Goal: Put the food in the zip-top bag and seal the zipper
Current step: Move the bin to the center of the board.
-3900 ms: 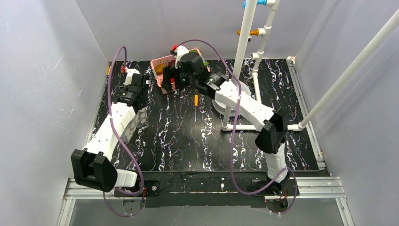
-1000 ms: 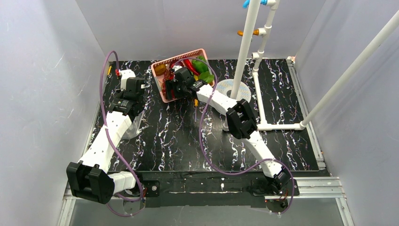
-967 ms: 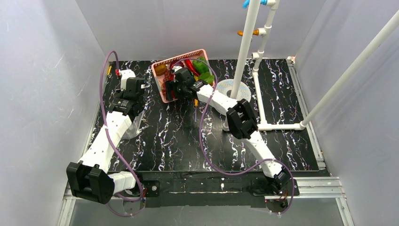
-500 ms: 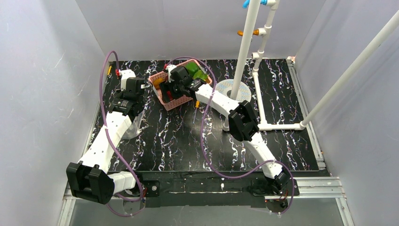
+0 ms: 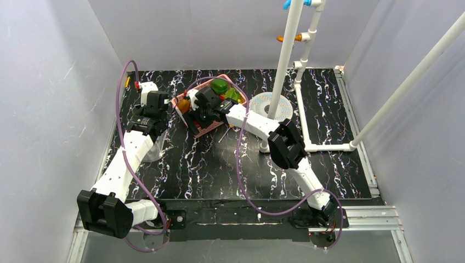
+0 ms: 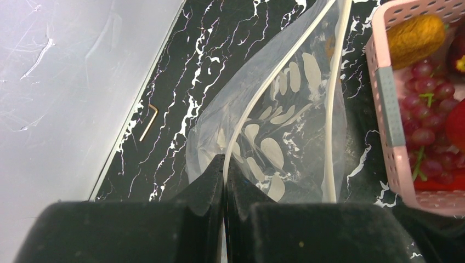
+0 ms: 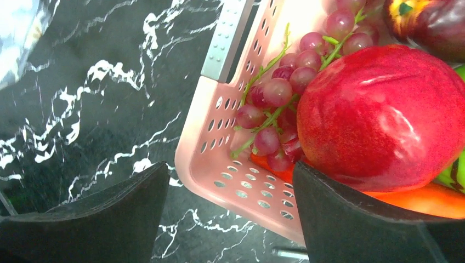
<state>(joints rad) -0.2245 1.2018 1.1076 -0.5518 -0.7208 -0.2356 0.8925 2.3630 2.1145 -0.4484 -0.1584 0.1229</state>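
Observation:
My left gripper (image 5: 152, 112) (image 6: 225, 164) is shut on one zipper strip (image 6: 274, 76) of the clear dotted zip-top bag (image 6: 285, 142) (image 5: 159, 143). The other strip (image 6: 334, 98) stands apart, so the mouth is open. No food shows in the bag. My right gripper (image 5: 196, 109) (image 7: 230, 208) is open and straddles a wall of the pink basket (image 7: 219, 159) (image 5: 207, 127), one finger inside. The basket holds a red apple (image 7: 384, 115), purple grapes (image 7: 279, 93) (image 6: 425, 98), a brown-orange fruit (image 6: 417, 33) (image 5: 183, 105) and a green piece (image 5: 220, 85).
The basket lies just right of the bag in the left wrist view. A small bent hex key (image 6: 147, 121) lies by the left wall. A white disc (image 5: 268, 104) and a white pipe frame (image 5: 285, 55) stand to the right. A thin metal shaft (image 7: 285, 253) lies by the basket.
My right gripper has moved down and nearer, and the pink basket has turned and slid with it toward the bag. The left arm and bag have not moved.

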